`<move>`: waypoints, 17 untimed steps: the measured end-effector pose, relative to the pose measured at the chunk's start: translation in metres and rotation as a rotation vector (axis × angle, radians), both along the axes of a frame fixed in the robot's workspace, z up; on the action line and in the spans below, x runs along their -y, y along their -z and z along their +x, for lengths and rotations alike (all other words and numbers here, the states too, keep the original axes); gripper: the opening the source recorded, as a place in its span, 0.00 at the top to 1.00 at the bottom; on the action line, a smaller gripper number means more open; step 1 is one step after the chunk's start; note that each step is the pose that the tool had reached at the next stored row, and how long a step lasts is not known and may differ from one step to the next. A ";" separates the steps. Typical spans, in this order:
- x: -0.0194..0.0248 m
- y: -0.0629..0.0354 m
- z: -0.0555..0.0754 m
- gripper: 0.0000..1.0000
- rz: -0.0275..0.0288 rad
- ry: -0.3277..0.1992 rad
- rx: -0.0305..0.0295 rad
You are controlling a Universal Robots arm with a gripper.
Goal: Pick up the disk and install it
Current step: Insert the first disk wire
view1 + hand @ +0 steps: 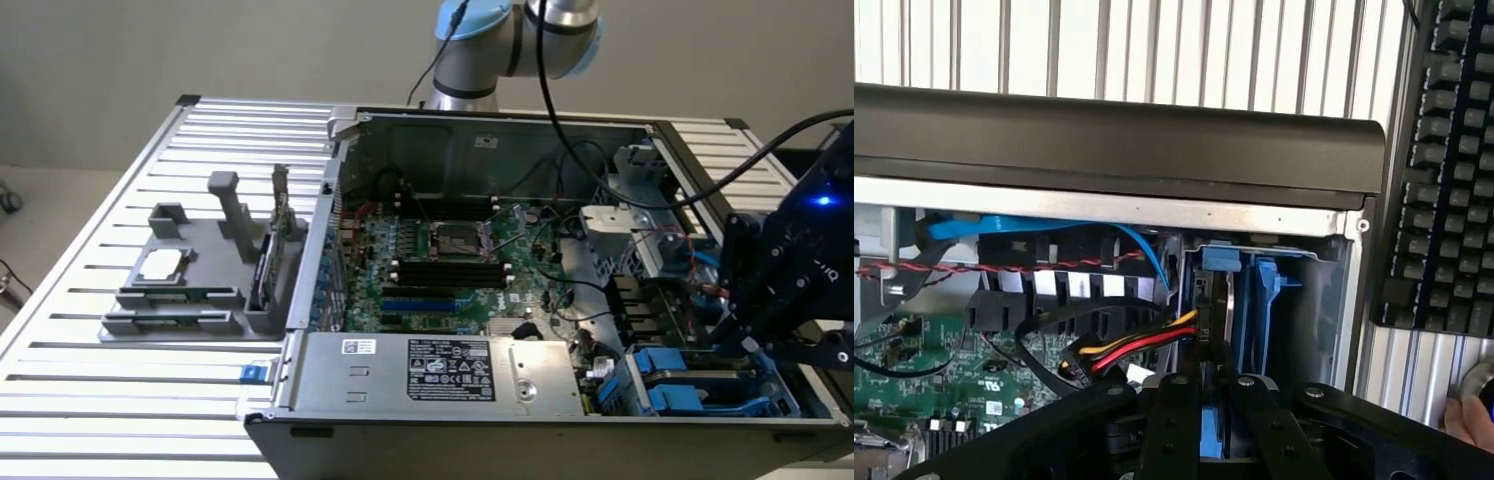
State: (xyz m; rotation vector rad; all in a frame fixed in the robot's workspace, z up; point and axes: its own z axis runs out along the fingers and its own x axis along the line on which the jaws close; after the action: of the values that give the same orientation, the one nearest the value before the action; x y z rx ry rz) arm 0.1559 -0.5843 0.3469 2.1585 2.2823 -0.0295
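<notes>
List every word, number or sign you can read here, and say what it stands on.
Nothing here reads with certainty.
Black-and-white label on the large silver box: print too small to read.
White sticker on that box: too small to read.
Keyboard keys: legends blurred.
Circuit board: markings too small to read.
Black connector: white mark, blurred.

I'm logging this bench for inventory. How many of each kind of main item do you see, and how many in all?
Open computer case: 1
Grey parts holder: 1
Keyboard: 1
Blue disk carrier: 2
Robot arm: 1
Total: 6
</notes>
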 end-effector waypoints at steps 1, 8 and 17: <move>-0.0003 0.0000 0.001 0.84 -0.0032 0.001 -0.0026; -0.0016 -0.0001 0.002 0.84 -0.0173 0.006 -0.0096; -0.0067 0.0000 0.002 0.84 -0.0392 0.019 -0.0237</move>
State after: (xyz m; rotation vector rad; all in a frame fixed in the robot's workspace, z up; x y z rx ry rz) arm 0.1576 -0.5776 0.3469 2.1721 2.2542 -0.0994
